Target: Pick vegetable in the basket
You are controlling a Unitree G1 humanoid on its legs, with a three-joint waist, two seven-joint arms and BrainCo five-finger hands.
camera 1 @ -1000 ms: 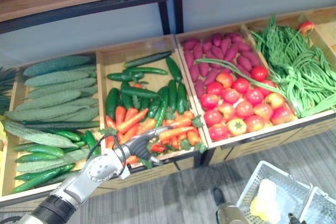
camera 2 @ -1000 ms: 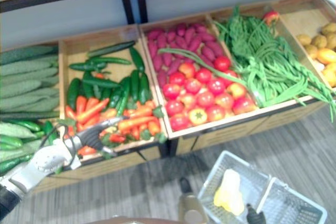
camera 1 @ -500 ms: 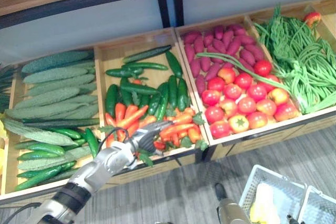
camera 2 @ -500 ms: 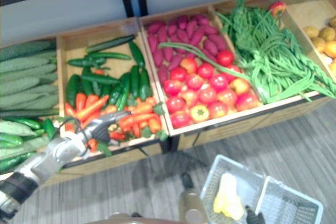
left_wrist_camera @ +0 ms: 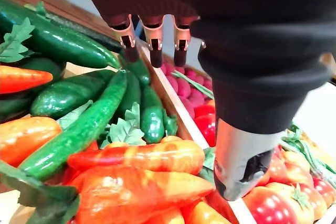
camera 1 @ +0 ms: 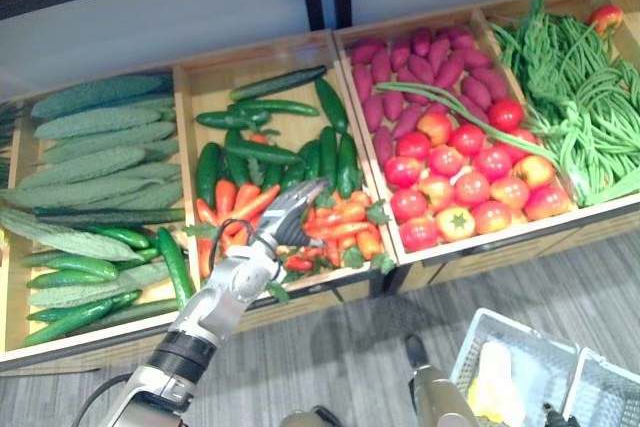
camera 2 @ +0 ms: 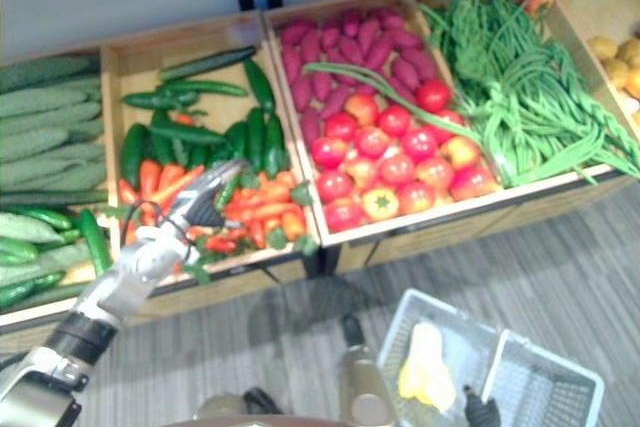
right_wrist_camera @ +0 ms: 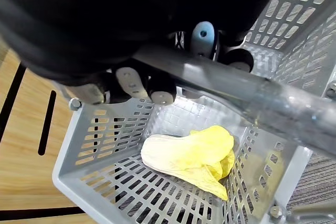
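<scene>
My left hand (camera 1: 288,219) hovers over the orange carrots (camera 1: 340,232) in the middle wooden crate (camera 1: 205,82). Its fingers (left_wrist_camera: 156,45) are straight and point toward the dark green cucumbers (left_wrist_camera: 84,129) behind the carrots, holding nothing. In the left wrist view the thumb (left_wrist_camera: 240,161) hangs just above a carrot (left_wrist_camera: 142,156). My right hand (right_wrist_camera: 147,85) is curled round the grey handle (right_wrist_camera: 236,90) of the grey plastic basket (camera 2: 400,312), low at the right. A pale yellow leafy vegetable (right_wrist_camera: 194,156) lies in the basket.
Left of the carrot crate lie bumpy green gourds (camera 1: 95,162). To its right a crate holds red tomatoes (camera 1: 470,182) and purple sweet potatoes (camera 1: 425,62), then long green beans (camera 1: 580,97) and yellow fruit (camera 2: 620,57). Grey floor (camera 1: 340,347) runs in front.
My left hand has moved up and farther in over the carrots, toward the cucumbers. The whole view has shifted too. The basket stays held.
</scene>
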